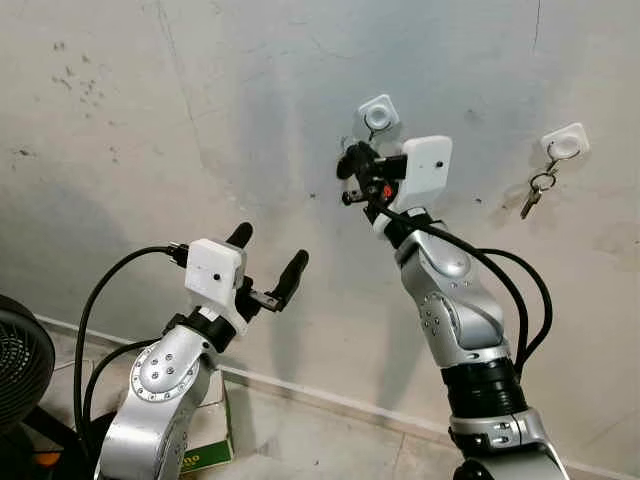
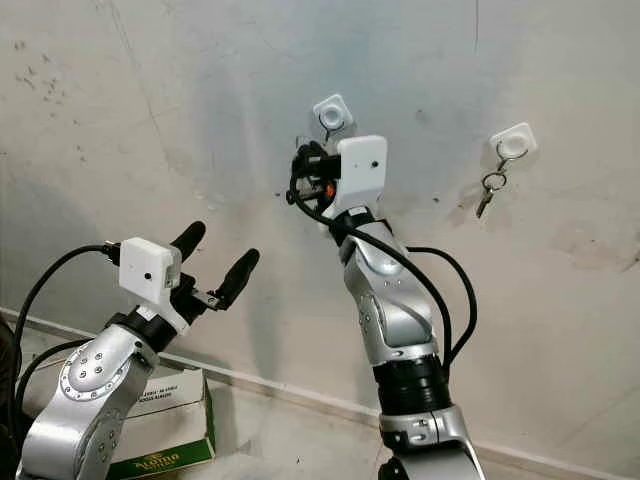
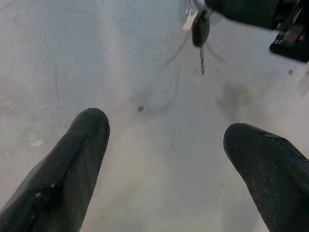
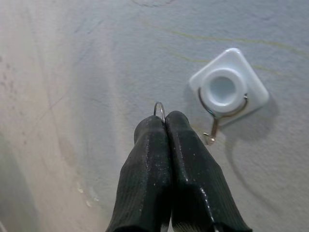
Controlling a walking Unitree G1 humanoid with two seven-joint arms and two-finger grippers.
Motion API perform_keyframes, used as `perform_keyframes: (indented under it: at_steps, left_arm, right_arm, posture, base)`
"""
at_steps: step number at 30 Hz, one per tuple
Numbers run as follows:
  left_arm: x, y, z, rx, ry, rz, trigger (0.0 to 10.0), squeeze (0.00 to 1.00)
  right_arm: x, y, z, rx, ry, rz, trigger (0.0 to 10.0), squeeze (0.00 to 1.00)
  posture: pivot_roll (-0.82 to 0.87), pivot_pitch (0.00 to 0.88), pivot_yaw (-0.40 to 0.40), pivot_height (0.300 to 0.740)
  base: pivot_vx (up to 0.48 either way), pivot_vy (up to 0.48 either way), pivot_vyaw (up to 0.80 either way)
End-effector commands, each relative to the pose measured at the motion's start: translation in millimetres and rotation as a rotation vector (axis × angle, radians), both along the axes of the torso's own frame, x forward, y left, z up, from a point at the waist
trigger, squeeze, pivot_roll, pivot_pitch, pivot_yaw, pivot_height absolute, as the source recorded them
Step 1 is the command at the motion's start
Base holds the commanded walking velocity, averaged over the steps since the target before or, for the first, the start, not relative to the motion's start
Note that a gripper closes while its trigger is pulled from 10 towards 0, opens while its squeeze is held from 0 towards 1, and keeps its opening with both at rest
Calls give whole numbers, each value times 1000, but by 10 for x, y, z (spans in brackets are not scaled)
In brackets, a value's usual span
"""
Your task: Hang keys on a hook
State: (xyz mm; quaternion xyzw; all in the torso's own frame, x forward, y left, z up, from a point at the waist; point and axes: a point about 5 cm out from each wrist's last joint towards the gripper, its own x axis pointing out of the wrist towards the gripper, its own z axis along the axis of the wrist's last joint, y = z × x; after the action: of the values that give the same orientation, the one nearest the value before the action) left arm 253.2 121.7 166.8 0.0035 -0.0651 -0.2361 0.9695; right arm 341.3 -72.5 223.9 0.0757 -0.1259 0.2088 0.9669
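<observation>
My right gripper is raised against the wall, just below and to the left of a white square hook. Its fingers are shut on a metal key ring, whose loop pokes out past the tips, apart from the hook's wire. A black-headed key dangles under that gripper. My left gripper is lower and to the left, open with nothing in it, facing the wall.
A second white hook to the right carries another bunch of keys. A black fan stands at the lower left. A cardboard box lies on the floor by the baseboard. Black cables loop from both arms.
</observation>
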Motion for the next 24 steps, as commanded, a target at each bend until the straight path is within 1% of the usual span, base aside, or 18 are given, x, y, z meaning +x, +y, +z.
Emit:
perform_keyframes:
  at_steps: [1,6,14,24]
  left_arm:
    - [25,-33,-11,1,1,-11,10000,0]
    - [10,-71,-19,-11,6,-21,10000,0]
    - [-9,-60,-32,-17,12,-17,10000,0]
    - [-3,-74,-25,-20,12,-18,10000,0]
  right_arm:
    - [30,-41,41,19,-9,-21,10000,0]
    - [61,-69,40,35,-1,-36,10000,0]
    - [76,-78,-14,51,28,-43,10000,0]
    - [95,-36,-41,57,43,-35,10000,0]
  posture:
    - [141,0,12,740]
    - [139,0,12,740]
    - [140,0,10,740]
    - [141,0,11,740]
  base:
    - [0,0,0]
    - [0,0,0]
    - [0,0,0]
    - [0,0,0]
